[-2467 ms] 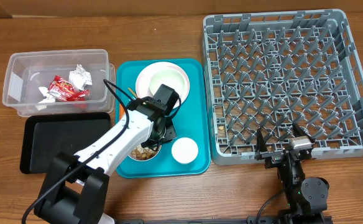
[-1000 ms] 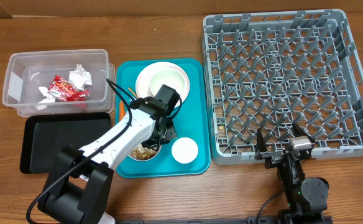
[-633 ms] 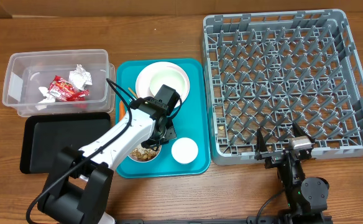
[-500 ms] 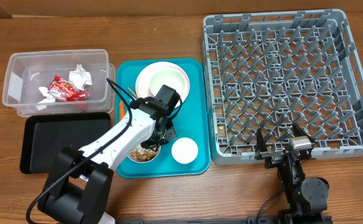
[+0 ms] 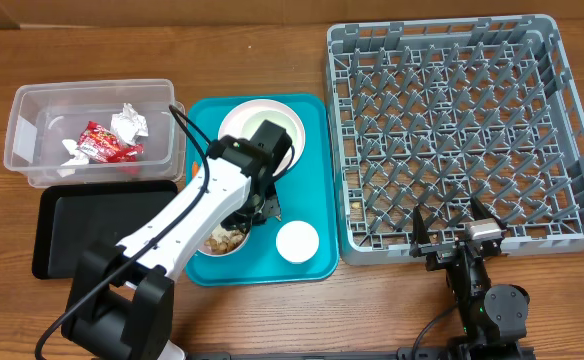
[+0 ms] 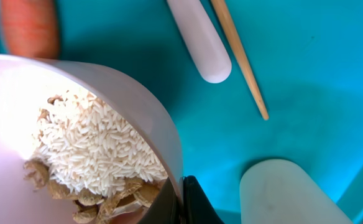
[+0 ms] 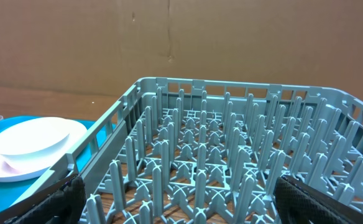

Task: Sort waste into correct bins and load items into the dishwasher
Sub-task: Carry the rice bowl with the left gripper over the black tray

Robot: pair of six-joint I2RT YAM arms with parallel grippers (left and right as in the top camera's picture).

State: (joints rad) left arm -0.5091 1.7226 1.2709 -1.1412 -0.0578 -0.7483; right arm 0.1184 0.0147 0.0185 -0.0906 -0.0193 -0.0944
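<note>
Teal plastic fills my left wrist view: the teal tray [image 6: 306, 112] lies under my left hand [image 6: 183, 202], which is pinched tight on the rim of the bowl [image 6: 138, 118], one finger inside and one outside the wall. White rice [image 6: 101, 149] lies heaped in the bowl, with tan nut scraps [image 6: 116, 199] at its near edge. I cannot tell whether the bowl rests on the tray or hangs just above it.

Beyond the rim lie the thin wooden chopstick [image 6: 240, 62] and a white fork handle [image 6: 200, 40], side by side but apart. The orange carrot [image 6: 29, 28] shows blurred at the top corner, and the small cup [image 6: 287, 193] stands near my fingers.

From overhead, the bowl sits at the tray's front left, with the plate [image 5: 240, 125] at the back. Left of the tray, the clear tub [image 5: 32, 140] holds the red wrapper [image 5: 107, 143] and a paper wad [image 5: 129, 122]. The black tray [image 5: 92, 215] lies in front of it.

My right hand [image 5: 450, 232] is spread wide, holding nothing, over the bench [image 5: 272, 40] by the front edge of the grey dish rack [image 5: 452, 130].
</note>
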